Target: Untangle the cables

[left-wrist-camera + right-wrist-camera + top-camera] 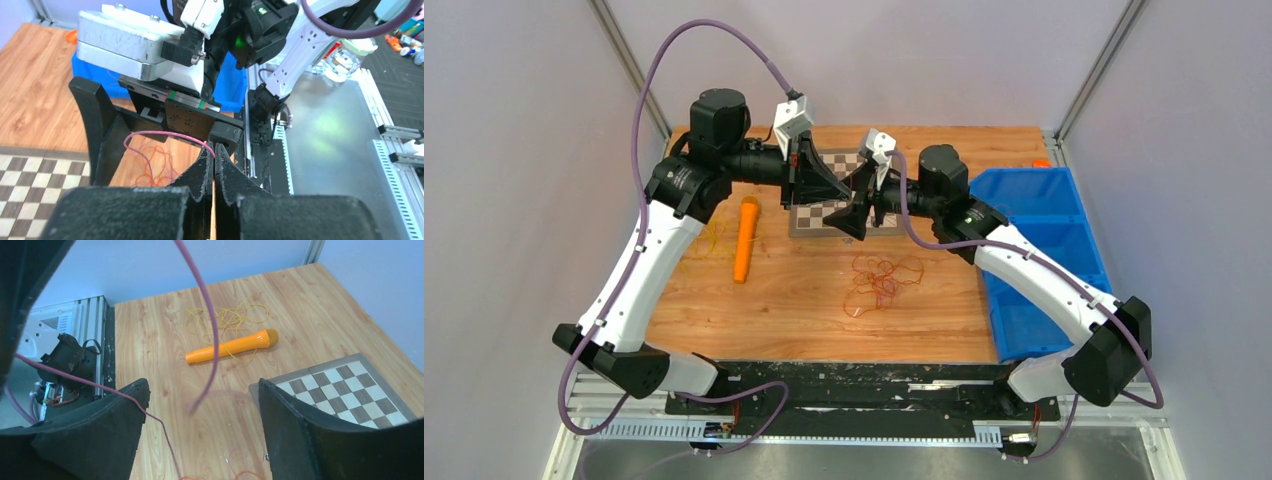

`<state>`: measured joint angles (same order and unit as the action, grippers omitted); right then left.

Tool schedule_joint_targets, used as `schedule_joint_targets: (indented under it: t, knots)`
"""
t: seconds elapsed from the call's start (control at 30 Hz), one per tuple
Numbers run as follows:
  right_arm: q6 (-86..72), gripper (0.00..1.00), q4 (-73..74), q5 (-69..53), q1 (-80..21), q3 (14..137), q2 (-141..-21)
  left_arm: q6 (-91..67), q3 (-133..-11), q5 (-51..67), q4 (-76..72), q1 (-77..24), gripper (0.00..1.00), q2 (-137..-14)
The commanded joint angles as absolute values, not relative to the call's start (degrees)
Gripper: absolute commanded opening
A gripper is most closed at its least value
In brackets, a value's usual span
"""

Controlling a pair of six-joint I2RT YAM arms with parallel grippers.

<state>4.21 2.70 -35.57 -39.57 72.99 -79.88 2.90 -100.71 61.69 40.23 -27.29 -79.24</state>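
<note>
- My left claw (214, 156) is pressed together, pinching a thin pinkish-red cable strand (160, 133) at its tips. From there the strand arcs away to the left.
- My right claw (202, 385) stands spread, facing the left one above the brown-and-cream chequered board (809, 218).
- In the right wrist view the same sort of pinkish strand hangs blurred through the gap between the fingers (115, 425). I cannot tell if it touches them.
- The loose heap of thin reddish-orange cable loops (882, 280) lies on the wooden tabletop (804, 310), just on the near side of both claws and below them.
- The thin yellow cable loops (225, 320) lie against the solid orange cylinder (232, 346), well apart from the right claw.
</note>
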Motion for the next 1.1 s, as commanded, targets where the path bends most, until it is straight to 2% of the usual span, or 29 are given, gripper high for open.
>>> schedule_joint_targets:
  t: [0.0, 0.03, 0.07, 0.13, 0.17, 0.2, 0.23, 0.3, 0.33, 0.37, 0.4, 0.47, 0.8, 1.07]
  knots:
    - [2.6, 0.80, -3.0, -35.1, -39.5, 74.7, -79.3, -3.7, -101.5, 65.9, 33.2, -27.2, 0.00, -78.5]
    - [2.5, 0.72, -3.5, -36.1, -39.6, 74.9, -79.2, -4.2, -101.4, 66.0, 33.0, -27.2, 0.00, -78.4]
    - [2.4, 0.58, -3.9, -36.9, -39.6, 75.0, -78.9, -4.4, -101.3, 66.0, 32.5, -27.1, 0.00, -78.5]
    - [2.2, 0.18, -4.9, -37.3, -39.5, 74.5, -77.9, -5.6, -100.8, 65.8, 30.7, -26.4, 0.00, -78.4]
    - [2.3, 0.03, -5.2, -37.0, -39.6, 74.1, -77.2, -7.8, -100.0, 65.5, 29.7, -25.9, 0.00, -78.3]
    - [2.6, 0.00, -5.3, -36.3, -39.5, 73.6, -76.5, -9.1, -99.5, 65.1, 27.3, -24.7, 0.00, -78.1]
    - [2.7, 0.00, -5.2, -36.2, -39.1, 73.2, -75.7, -12.1, -98.6, 63.5, 26.2, -24.0, 0.00, -78.0]
    - [2.8, 0.00, -4.3, -35.4, -37.8, 72.7, -74.0, -16.0, -97.4, 60.1, 23.7, -21.3, 0.25, -77.5]
    - [2.9, 0.00, -3.2, -35.1, -36.9, 73.0, -73.2, -16.9, -96.8, 58.6, 22.7, -19.4, 0.53, -77.4]
    - [3.2, 0.00, -1.9, -35.1, -35.6, 73.4, -72.4, -18.0, -96.6, 57.8, 22.5, -18.5, 0.66, -77.1]
    - [3.4, 0.00, -0.6, -35.0, -33.6, 74.1, -71.8, -18.1, -96.0, 56.3, 22.3, -17.2, 0.85, -76.8]
    - [3.7, 0.00, 3.0, -35.3, -29.8, 76.1, -70.9, -16.8, -94.1, 54.1, 21.8, -16.0, 0.98, -75.4]
    - [6.0, 0.00, 14.7, -39.8, -6.0, 88.9, -74.3, -9.7, -85.1, 46.1, 22.1, -15.6, 1.00, -71.3]
    - [17.0, 0.00, 15.4, -43.7, 11.0, 87.8, -82.3, -7.9, -82.8, 44.7, 22.1, -15.5, 1.00, -72.0]
